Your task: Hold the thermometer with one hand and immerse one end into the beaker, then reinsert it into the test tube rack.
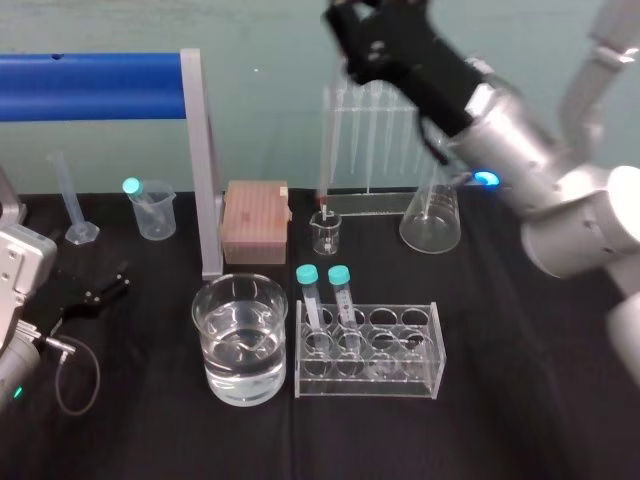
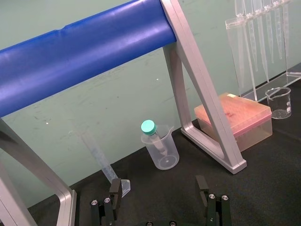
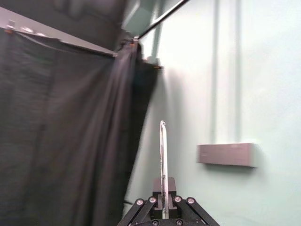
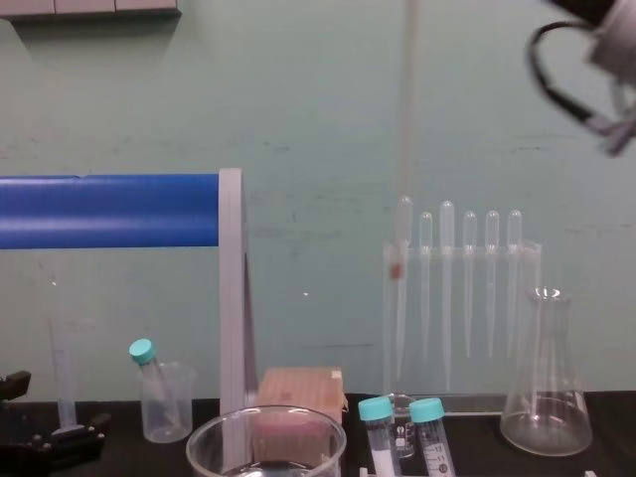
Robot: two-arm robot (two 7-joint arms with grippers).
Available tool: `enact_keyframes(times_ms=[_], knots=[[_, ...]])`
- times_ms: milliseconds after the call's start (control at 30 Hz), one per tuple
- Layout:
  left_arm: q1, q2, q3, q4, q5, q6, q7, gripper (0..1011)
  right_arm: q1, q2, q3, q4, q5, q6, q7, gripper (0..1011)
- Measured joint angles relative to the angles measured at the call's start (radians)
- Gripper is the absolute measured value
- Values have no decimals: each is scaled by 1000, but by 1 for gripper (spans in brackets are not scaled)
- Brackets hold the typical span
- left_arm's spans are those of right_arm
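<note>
The thermometer (image 4: 404,119) is held clamped between the closed fingers of the right gripper (image 3: 163,188), high over the far side of the table. Its long axis is seen to run straight down from the fingers, with the reddish lower end hanging well above the table in front of the pipette stand (image 1: 370,150) and over the small beaker (image 1: 325,233). The beaker (image 1: 212,350), holding water, is placed nearer and to the left of that hanging end, so a shift toward the near left and then a straight descent would be called for; the rod's upright line already suits the wide open mouth. The test tube rack (image 1: 368,372) is set just to the right of the beaker, almost touching it. The left gripper (image 2: 159,195) is parked low at the near left with its fingers apart — the right arm is plainly the one at work.

The rod's upper part is cut off in the chest view, and in the head view its shaft is hard to make out against the clear pipettes. The exact grip point along the rod cannot be told.
</note>
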Motion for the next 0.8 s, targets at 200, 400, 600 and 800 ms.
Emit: enact_keyframes(times_ms=[200,400,600,800], knots=[[0,0,0,0,0,0,0,1008,-95,67,83,-86,-27,33,-109,55],[0,0,0,0,0,0,0,1008,-211,106,143,-149,-46,90,-190,55],[0,0,0,0,0,0,0,1008,-271,110,169,-158,-45,113,-211,55],[0,0,0,0,0,0,0,1008,-296,110,180,-143,-32,138,-210,55]])
